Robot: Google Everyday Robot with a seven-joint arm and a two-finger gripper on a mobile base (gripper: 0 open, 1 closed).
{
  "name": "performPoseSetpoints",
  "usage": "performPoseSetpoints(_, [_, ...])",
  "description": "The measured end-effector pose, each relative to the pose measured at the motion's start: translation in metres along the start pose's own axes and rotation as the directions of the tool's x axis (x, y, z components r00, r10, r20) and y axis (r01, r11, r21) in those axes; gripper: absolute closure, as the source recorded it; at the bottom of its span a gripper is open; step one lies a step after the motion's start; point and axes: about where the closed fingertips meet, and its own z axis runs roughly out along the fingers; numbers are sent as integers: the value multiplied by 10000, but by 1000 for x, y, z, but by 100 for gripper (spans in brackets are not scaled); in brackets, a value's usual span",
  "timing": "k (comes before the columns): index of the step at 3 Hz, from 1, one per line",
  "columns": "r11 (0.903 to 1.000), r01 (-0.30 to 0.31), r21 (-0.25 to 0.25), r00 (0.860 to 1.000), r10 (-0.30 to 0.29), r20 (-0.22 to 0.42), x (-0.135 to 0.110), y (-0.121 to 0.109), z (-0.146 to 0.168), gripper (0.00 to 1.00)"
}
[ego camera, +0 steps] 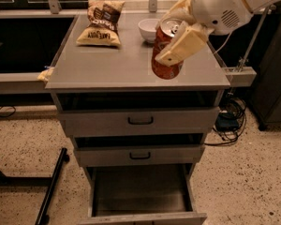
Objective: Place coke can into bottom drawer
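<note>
The gripper (171, 45) is clamped on the coke can (162, 67), one cream finger across its front; the can sits tilted between the fingers, over the tabletop (112, 65) near the front edge, toward the right corner. The bottom drawer (140, 193) stands pulled open below, well apart from the can

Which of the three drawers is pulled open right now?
The bottom drawer, the lowest one: it is pulled out, its grey floor showing. The top drawer and middle drawer are pushed in. The gripper holds the coke can over the cabinet top.
</note>
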Motion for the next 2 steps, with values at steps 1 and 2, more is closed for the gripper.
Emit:
performPoseSetpoints(1, [9996, -226, -174, 9997, 226, -7, 23, 19, 17, 100])
performPoseSetpoints(2, [9980, -610, -165, 9969, 617, 479, 73, 50, 53, 100])
